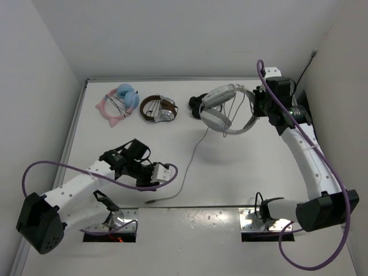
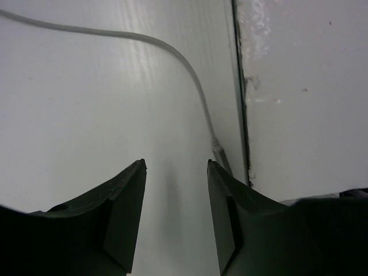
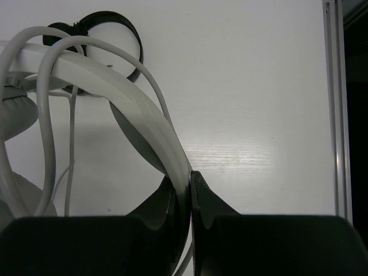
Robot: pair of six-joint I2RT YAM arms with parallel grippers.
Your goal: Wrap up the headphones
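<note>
**White headphones held at the far right corner**

The right gripper [image 3: 190, 192] pinches the wide headband [image 3: 133, 106] of the big white headphones [image 1: 225, 112]. Its two fingers are pressed together on the band. The headphones sit by the far right corner of the worktop [image 1: 241, 172]. A few loops of the thin grey cable [image 1: 193, 156] hang over the headband. The rest of the cable runs down the middle of the worktop toward the near edge. It bends left there and ends in a small plug [image 1: 150, 202].

The left gripper [image 1: 164, 172] is low over the worktop near the near edge, left of the middle. Its fingers are spread apart and hold nothing. The plug lies just beside its right finger, next to a seam in the worktop.

Along the far edge lie three other pairs. A small black pair [image 1: 196, 104] is just beside the white one. A brown and silver pair [image 1: 159, 108] is in the middle. A pink and blue pair [image 1: 119, 104] is farthest left.
</note>
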